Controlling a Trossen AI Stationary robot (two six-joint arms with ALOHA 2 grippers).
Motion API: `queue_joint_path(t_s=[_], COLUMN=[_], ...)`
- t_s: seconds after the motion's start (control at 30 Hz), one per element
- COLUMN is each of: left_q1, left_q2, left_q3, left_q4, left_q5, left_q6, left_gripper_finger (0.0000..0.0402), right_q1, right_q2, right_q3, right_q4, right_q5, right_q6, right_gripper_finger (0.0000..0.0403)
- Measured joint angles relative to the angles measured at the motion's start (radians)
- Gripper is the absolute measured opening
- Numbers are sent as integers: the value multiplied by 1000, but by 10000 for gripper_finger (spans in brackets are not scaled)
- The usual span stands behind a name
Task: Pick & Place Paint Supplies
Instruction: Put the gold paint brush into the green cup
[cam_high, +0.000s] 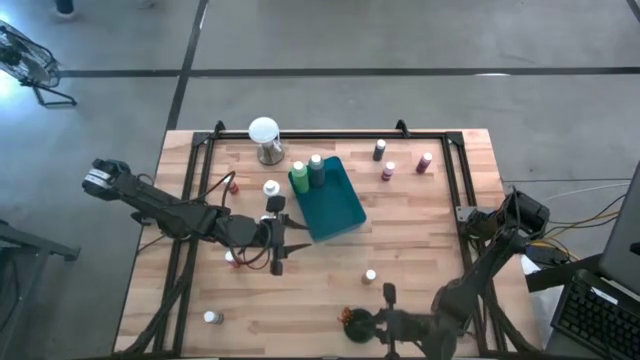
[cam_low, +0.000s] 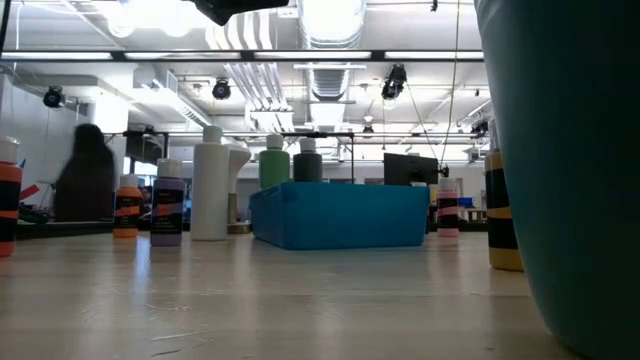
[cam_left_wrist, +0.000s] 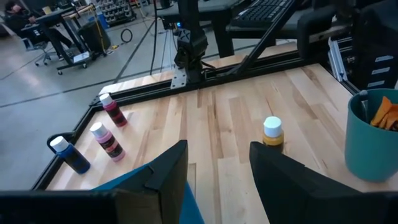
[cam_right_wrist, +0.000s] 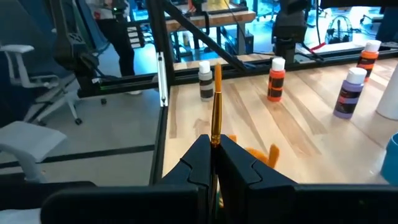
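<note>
You had the right gripper (cam_right_wrist: 213, 163) clenched on an orange-handled brush (cam_right_wrist: 216, 102), upright for carrying, well away from the teal tray (cam_high: 335, 210), while the left gripper (cam_high: 276, 243) hung released beside that tray.

**Workshop beyond the table**

Grey concrete floor (cam_high: 400, 40) crossed by dark lines surrounds the wooden table (cam_high: 420, 240). Long ceiling lights (cam_low: 330, 20) and ducts run overhead. A person (cam_low: 85, 185) sits at the far side. A white office chair (cam_right_wrist: 28, 124) stands on the floor, near dark metal stands
</note>
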Motion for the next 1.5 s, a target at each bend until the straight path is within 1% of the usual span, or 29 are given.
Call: queue_joint_path(t_s=[0.13,0.23,0.33,0.57,0.77,0.87,1.0,1.2,1.4,1.5], left_q1=[4,6,8,14,16,17,18,19,19,19], left_q2=[0,0,0,0,0,0,0,0,1,1], left_q3=[0,0,0,0,0,0,0,0,0,0], left_q4=[0,0,0,0,0,-1,-1,-2,-2,-2], left_q5=[1,0,0,1,5,5,5,5,5,5], left_q6=[0,0,1,1,1,1,1,1,1,1], left_gripper_finger=[179,179,179,179,179,179,179,179,179,179], right_q1=[-1,-1,-3,-14,-42,-41,-40,-45,-88,-109], right_q2=[-28,-41,-38,-37,-36,-36,-36,-36,-36,-36], right_q3=[-70,-98,-119,-168,-188,-208,-235,-247,-248,-248], right_q4=[122,171,168,201,203,203,258,260,260,249], right_q5=[-3,-11,-39,-44,-111,-115,-141,-168,-309,-342], right_q6=[-28,-39,-23,10,17,35,35,33,30,27], right_gripper_finger=[9,9,9,9,9,9,9,8,8,8])
